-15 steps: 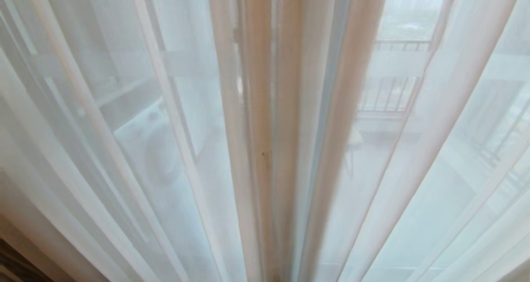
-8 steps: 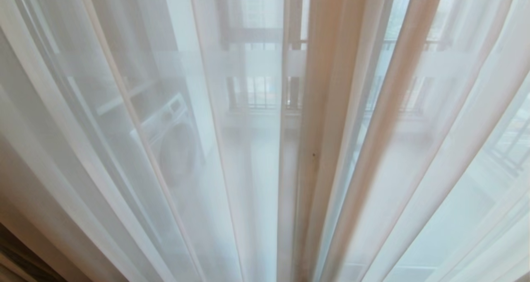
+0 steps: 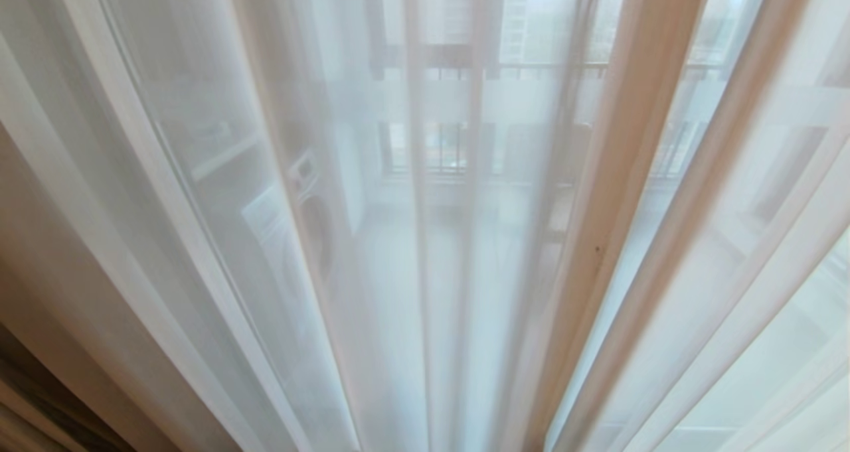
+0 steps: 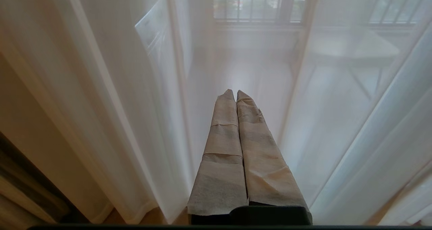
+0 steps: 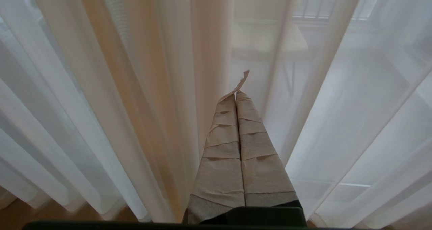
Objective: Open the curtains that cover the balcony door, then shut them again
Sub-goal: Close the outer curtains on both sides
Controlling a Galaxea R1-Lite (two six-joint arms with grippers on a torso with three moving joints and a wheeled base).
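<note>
The curtains (image 3: 624,173) hang drawn; left gripper (image 4: 235,94) and right gripper (image 5: 235,95) jaws pressed together, empty. Part them, then pinch the twelve-o'clock fold.

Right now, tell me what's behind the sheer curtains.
Through the sheer curtains: a washing machine, balcony railing and towers beyond. The door frame is veiled, not clearly seen.

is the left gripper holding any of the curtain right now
No, the left gripper has its taped fingers pressed together with nothing between them, and the sheer curtain hangs beyond it.
</note>
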